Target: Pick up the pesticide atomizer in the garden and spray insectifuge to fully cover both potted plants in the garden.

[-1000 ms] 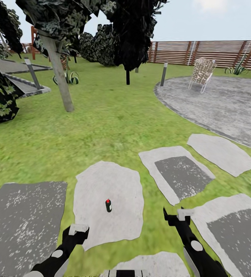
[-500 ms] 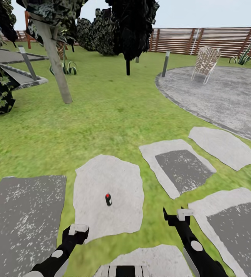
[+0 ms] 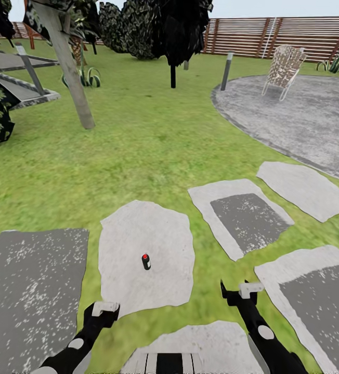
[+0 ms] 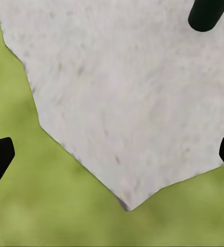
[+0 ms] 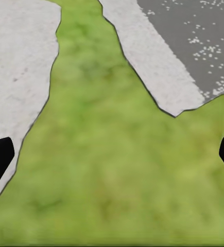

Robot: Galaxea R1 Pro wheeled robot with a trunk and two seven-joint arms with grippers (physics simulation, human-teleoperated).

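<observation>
Left gripper (image 3: 105, 308) hangs empty near the pesticide atomizer (image 3: 146, 261), fingertips cropped.

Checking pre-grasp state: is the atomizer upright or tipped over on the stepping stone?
Upright. The pesticide atomizer stands on its base on the pale stepping stone, red-topped head uppermost, ungrasped.

The head camera has tipped downward and the robot has edged forward: the fence (image 3: 294, 36) and chair (image 3: 283, 70) sit higher in the picture, and the sky is nearly gone. The atomizer (image 3: 146, 261), on its pale stone (image 3: 154, 244), shows farther above the grippers than before.
</observation>
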